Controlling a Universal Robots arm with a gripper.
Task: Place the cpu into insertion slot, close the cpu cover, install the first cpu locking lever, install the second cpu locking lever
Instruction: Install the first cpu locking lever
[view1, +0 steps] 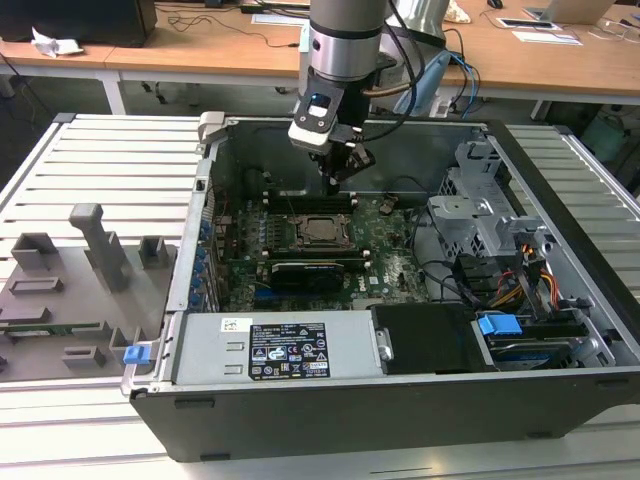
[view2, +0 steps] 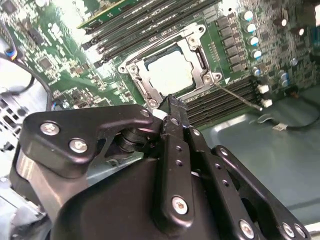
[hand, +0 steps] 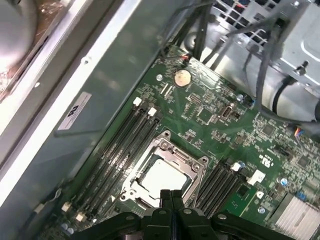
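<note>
The arm descends nearly upright from twelve o'clock in the exterior view, its wrist bent slightly so the tool (view1: 340, 168) points down into the open computer case (view1: 400, 415), which lies on a slatted metal counter (view1: 110, 150). The tool hangs just above the green motherboard (view1: 395, 250), at about one o'clock from the insertion slot (view1: 297, 240) and clear of it. In both wrist views its two black fingers (hand: 165, 200) are pressed together tip to tip with nothing between them.

The cpu (view1: 322, 230) sits flat in the insertion slot, its pale metal top showing through the square cut-out of the cpu cover (hand: 194, 166), which lies down around the chip. In the second wrist view a thin locking lever (view2: 237, 96) runs out at an angle from one corner of the socket, its end over the dark memory slots (view2: 225, 102); whether it is latched I cannot tell. In that view the fingertips (view2: 172, 107) are just beside the socket's near edge, above it.

At nine o'clock from the case, a grey fixture (view1: 90, 265) rests on the counter.
</note>
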